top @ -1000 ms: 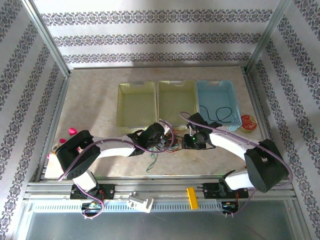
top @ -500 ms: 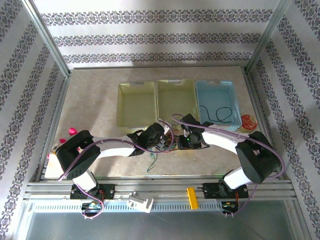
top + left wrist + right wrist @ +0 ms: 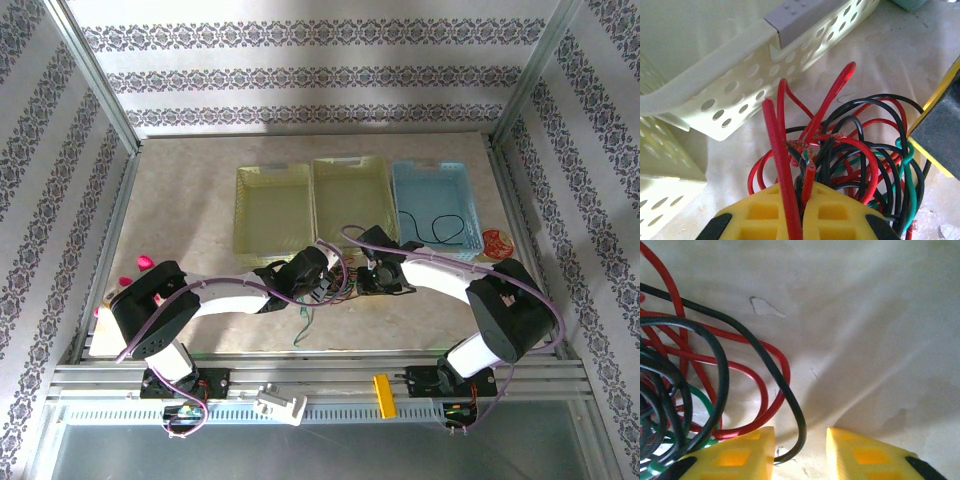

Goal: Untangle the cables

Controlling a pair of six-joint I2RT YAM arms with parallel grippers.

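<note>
Both arms reach in toward the middle of the desk (image 3: 190, 200) and meet just in front of a row of three baskets. Between them sits the tangle of cables (image 3: 344, 280), on the desk close to the front wall of the middle pale basket (image 3: 350, 163). A green cable (image 3: 301, 322) trails out of the knot toward the near edge.

The left end effector (image 3: 802, 200) is pressed together, pinching the red cable (image 3: 777, 145). Two red lengths run straight down into the seam between its yellow fingers (image 3: 765, 210). Above them red loops stand up off the desk, mixed with black and green turns. Bare, frayed wire ends show in the middle of the bundle.

The right end effector (image 3: 800, 440) is spread, its yellow fingers apart with bare desk showing between them. A black cable (image 3: 790, 395) curves down into that gap and hooks round right beside the inner edge of one finger (image 3: 740, 455). Whether it touches the finger I cannot tell. Red loops and a thicker black coil lie on the desk just beyond that finger.

Farther back, a separate black strand (image 3: 440, 228) lies inside the blue basket (image 3: 430, 168), well apart from the tangle.
</note>
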